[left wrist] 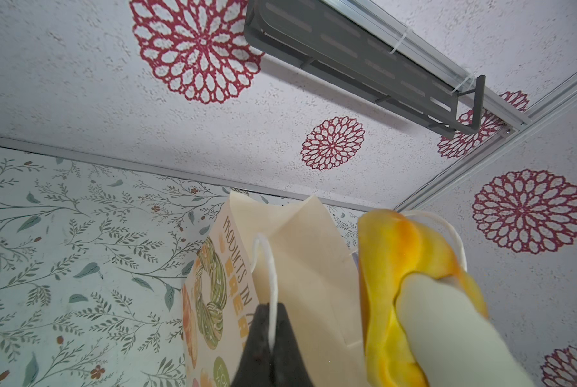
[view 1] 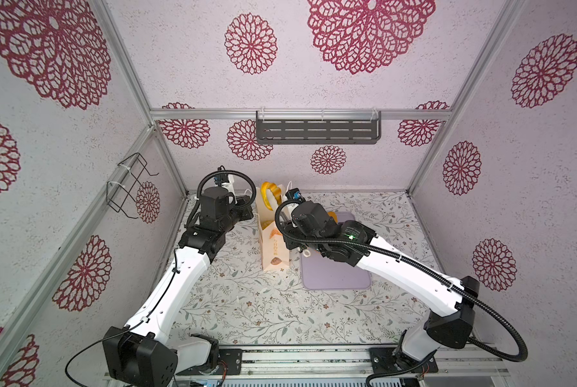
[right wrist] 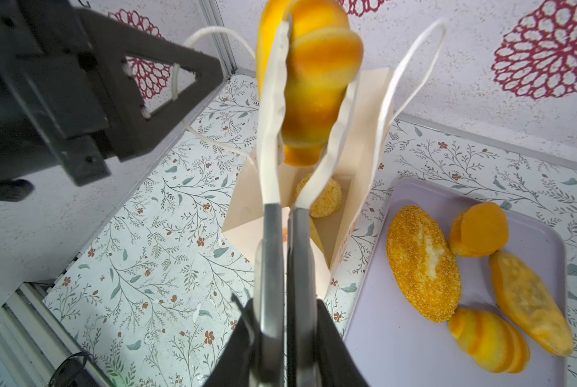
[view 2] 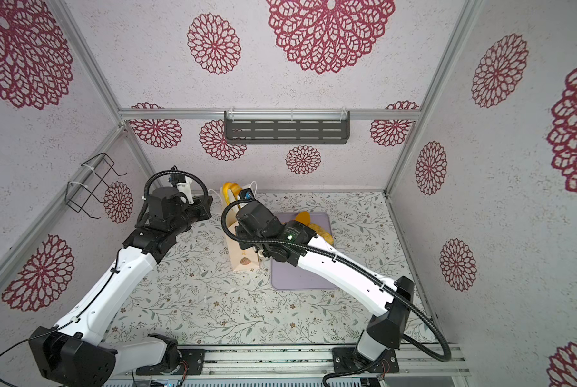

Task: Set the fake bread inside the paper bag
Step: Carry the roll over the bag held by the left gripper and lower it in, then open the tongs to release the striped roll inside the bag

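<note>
The paper bag (view 1: 273,248) (right wrist: 364,134) stands upright at mid-table with its mouth open. My left gripper (left wrist: 272,321) is shut on one of its white cord handles (left wrist: 270,268). My right gripper (right wrist: 285,311) is shut on metal tongs (right wrist: 273,251), whose white tips clamp a ribbed roll of fake bread (right wrist: 317,77) (view 1: 269,192) just above the bag's mouth. A pale round bun (right wrist: 324,197) lies inside the bag. On the lilac tray (right wrist: 397,335) lie a sesame oval loaf (right wrist: 421,261), an orange bun (right wrist: 478,229), a ribbed roll (right wrist: 491,341) and a flat oval (right wrist: 528,301).
The lilac tray (view 1: 334,278) sits right of the bag, partly under my right arm. A grey slotted shelf (view 1: 317,130) hangs on the back wall and a black wire rack (view 1: 126,187) on the left wall. The left gripper's black body (right wrist: 79,83) stands close beside the bag.
</note>
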